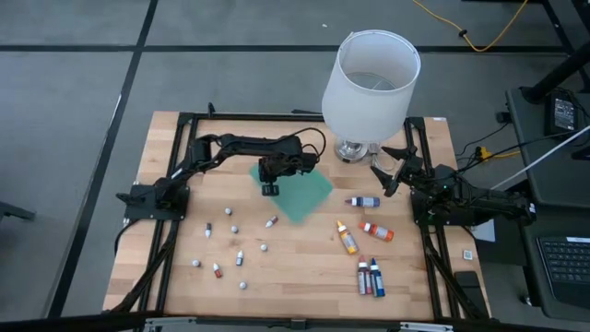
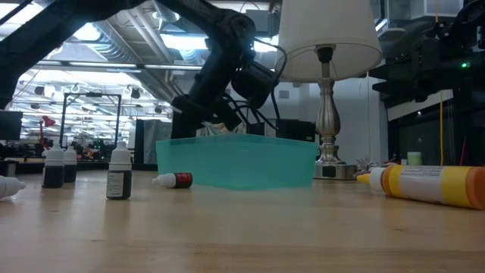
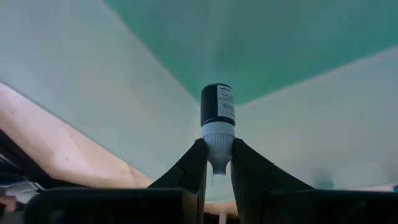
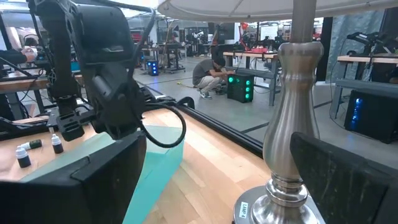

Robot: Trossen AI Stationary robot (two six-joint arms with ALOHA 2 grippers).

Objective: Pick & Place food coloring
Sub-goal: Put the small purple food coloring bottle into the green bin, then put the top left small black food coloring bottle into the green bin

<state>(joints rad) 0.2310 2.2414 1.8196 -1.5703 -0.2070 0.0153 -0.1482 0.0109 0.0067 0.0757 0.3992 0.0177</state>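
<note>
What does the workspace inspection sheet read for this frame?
Surface: wooden table, green container near centre.
Job's things: larger food coloring bottles right; tiny white-capped bottles left.
Clutter: lamp at the far edge.
Grippers: left gripper shut on a small dark bottle over the container; right gripper open beside the lamp base.
Cables: yellow cable on floor.
Surroundings: crouching person beyond.

Count, high view. Finger-sized dropper bottles: 5, namely one purple (image 1: 363, 201), one red (image 1: 377, 231), one orange (image 1: 346, 237), and a red (image 1: 363, 277) and blue (image 1: 376, 278) pair nearest the front. Tiny white-capped bottles (image 1: 235, 229) loose on the table (image 1: 304, 267): about 10. Green tray (image 1: 293, 189): 1. Lamp (image 1: 370, 85): 1. Arms: 2.
</note>
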